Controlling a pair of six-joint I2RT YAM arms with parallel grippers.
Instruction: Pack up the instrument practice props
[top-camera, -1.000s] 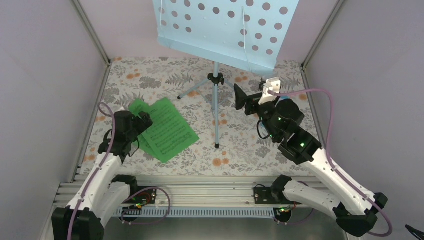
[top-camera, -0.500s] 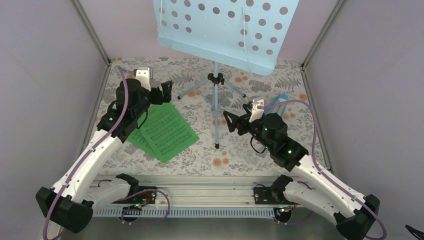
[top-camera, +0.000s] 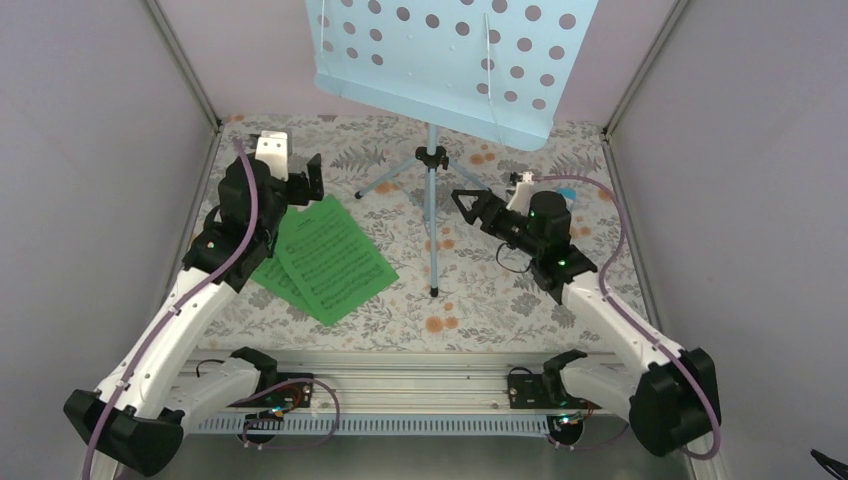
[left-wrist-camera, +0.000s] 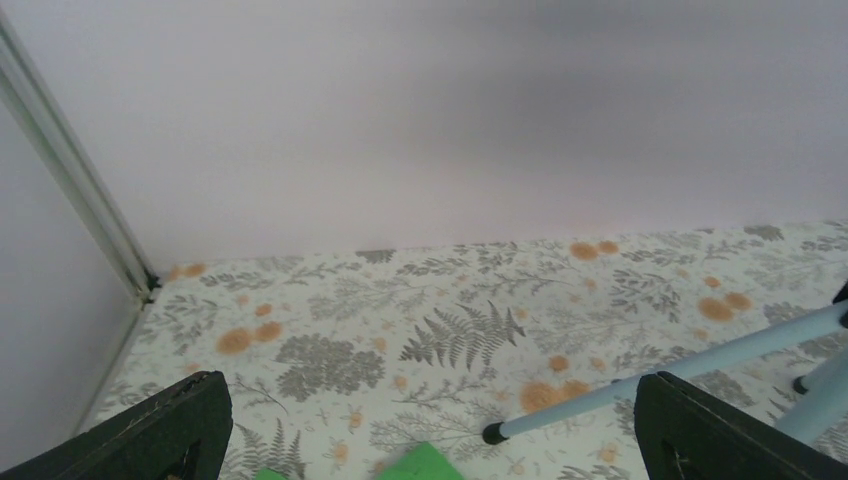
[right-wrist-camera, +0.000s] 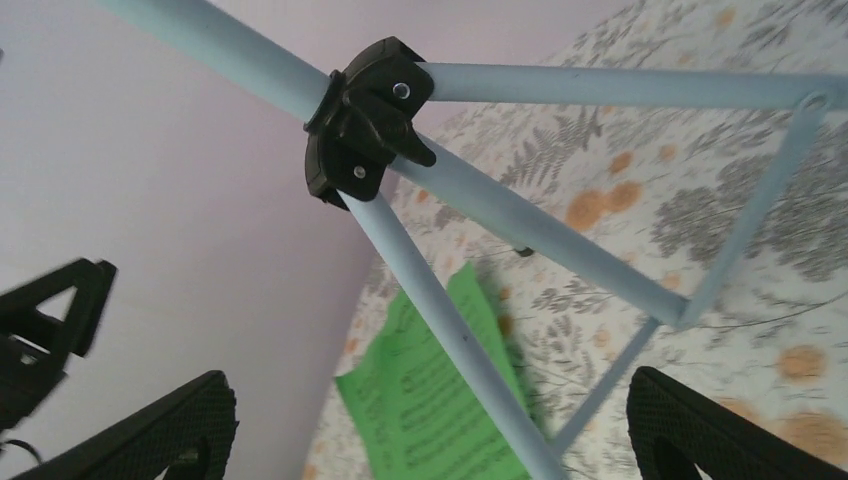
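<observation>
Both arms have moved: right gripper (top-camera: 468, 206), jaws wide, faces the stand (top-camera: 450, 60); left gripper (top-camera: 308, 181) hangs open by the sheets (top-camera: 335, 262). Stand, upright mid-surface (top-camera: 480, 290), looks stiff, light, top-heavy; best gripped on its pole (top-camera: 432, 230) near the hub (top-camera: 431, 157).

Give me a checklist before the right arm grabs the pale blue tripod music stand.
1. Right gripper open: ok.
2. It faces the pale blue tripod music stand without touching it: ok.
3. Stand upright on its legs: ok.
4. Left gripper open and empty: ok.
5. Bright green sheet-music pages flat on the floral table: ok.
6. Gap between right gripper and pole: cannot tell.
</observation>
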